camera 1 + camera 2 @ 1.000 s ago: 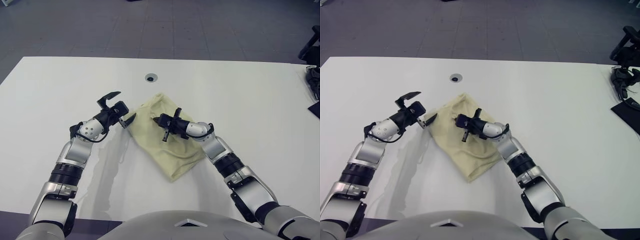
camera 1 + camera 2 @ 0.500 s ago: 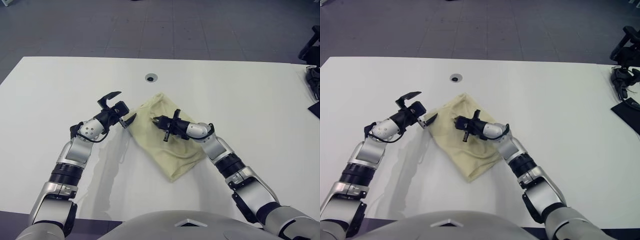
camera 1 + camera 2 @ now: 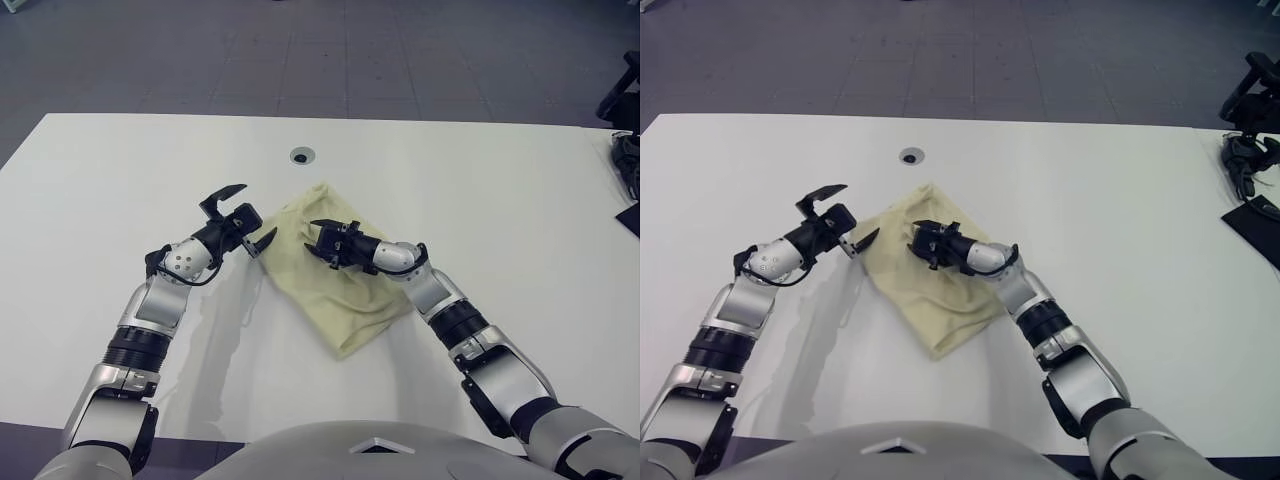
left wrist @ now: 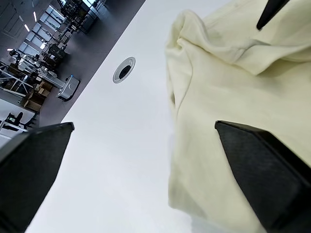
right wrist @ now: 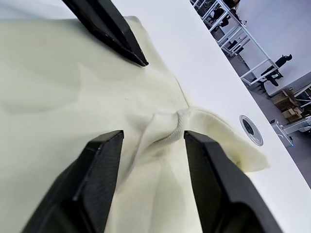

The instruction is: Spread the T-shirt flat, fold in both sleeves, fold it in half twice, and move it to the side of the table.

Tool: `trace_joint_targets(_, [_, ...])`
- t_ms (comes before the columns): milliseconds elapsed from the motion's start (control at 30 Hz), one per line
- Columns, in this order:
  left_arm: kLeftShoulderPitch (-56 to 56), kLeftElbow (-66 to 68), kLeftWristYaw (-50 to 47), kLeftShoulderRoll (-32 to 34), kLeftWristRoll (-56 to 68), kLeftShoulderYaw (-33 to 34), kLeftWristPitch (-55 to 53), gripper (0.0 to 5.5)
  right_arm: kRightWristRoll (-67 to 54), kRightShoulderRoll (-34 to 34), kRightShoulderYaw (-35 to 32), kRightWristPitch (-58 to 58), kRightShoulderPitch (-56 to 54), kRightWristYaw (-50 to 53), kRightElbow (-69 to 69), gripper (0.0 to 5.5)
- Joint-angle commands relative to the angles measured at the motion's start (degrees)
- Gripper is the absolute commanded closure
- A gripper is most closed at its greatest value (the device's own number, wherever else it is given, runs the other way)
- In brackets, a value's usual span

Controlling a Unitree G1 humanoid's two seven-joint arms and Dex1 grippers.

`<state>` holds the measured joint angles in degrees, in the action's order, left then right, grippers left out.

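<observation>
Right wrist view: fingers point(image 5: 97, 184) straddle ribbed collar point(image 5: 167, 131) of T-shirt point(image 5: 48, 87).

Head stereo downward, wrist cameras near T-shirt point(image 4: 233, 97)

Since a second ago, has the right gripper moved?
Yes. The right gripper has rolled its wrist and edged slightly toward the table's cable hole, over the T-shirt.

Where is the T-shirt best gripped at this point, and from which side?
Probably the ribbed ridge toward the far end of the T-shirt, taken from above. It stands up off the flat cloth, and the open right gripper hangs with a finger on either side of it.
</observation>
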<state>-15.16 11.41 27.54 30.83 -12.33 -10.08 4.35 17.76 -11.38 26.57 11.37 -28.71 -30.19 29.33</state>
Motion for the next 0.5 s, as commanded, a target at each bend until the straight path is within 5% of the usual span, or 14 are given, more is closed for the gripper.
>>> trace_joint_targets(33, [0.35,-0.17,-0.24,0.3,-1.1,-0.09,-0.2,0.1,0.73,-0.08,0.38,-0.24,0.19,-0.48,1.55,3.89])
trace_joint_targets(333, [0.6,0.07,-0.13,-0.06,-1.38,-0.02,-0.16,0.1,1.25,-0.11,0.17,0.71,0.32,-0.19,2.37,5.47])
trace_joint_targets(500, [0.89,-0.03,-0.17,-0.29,-1.55,-0.15,-0.09,0.1,1.59,-0.34,-1.0,1.36,-1.19,1.92,6.27,5.49])
